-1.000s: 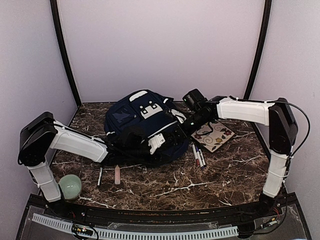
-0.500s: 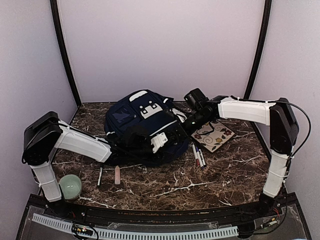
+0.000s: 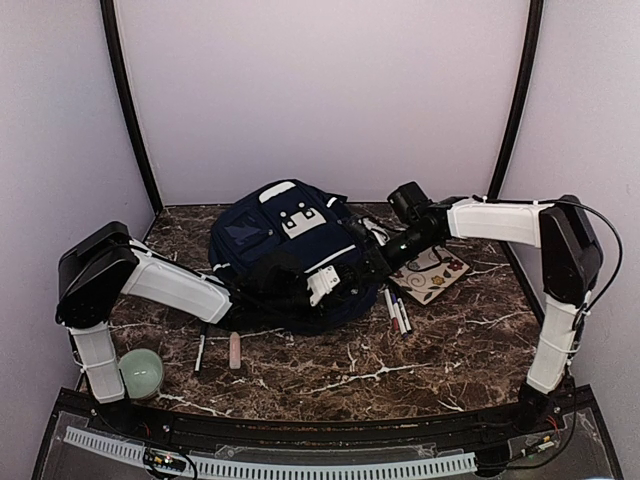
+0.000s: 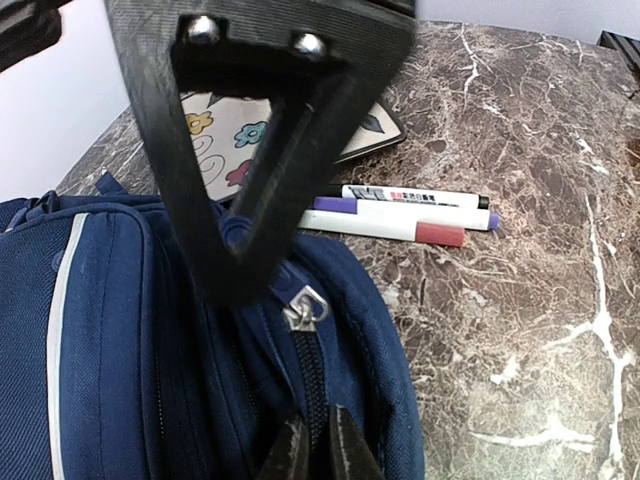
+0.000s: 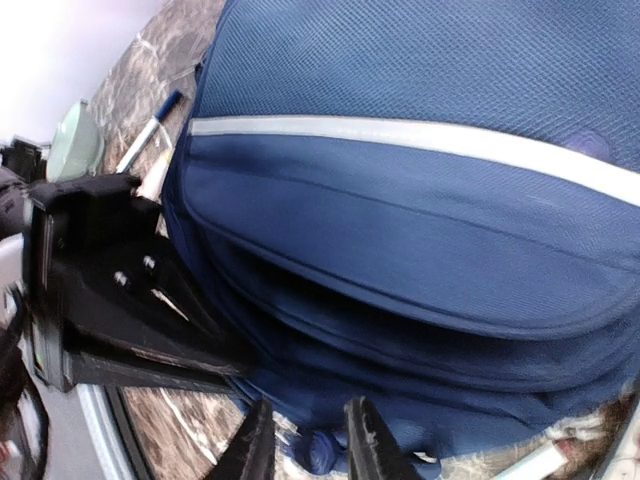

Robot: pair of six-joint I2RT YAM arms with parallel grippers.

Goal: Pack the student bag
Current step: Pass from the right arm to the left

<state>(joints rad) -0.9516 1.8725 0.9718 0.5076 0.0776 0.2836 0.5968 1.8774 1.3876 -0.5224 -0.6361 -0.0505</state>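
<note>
Nearest the front edge of the dark marbled counter, by the left arm's base, sits a pale green bowl. Just past it a thin pen and a short pink stick lie side by side, apart from each other, in front of the bag.

The navy backpack lies flat in the middle of the counter toward the back, its white-striped face and patches up. The left arm reaches in low from the left, across the bag's front edge. The left end effector has its tips pressed almost together, pinching the zipper seam of the backpack on its right-hand side; the metal zipper pull hangs just beyond the tips, not between them.

The right arm comes in from the right rear, elbow high, and meets the same corner of the bag. The right end effector is slightly spread, with a small blue tab of the bag between its fingers; I cannot tell whether they touch it.

Just right of the backpack three markers lie together on the stone. Behind them, under the right forearm, lies a flower-patterned notebook.
</note>
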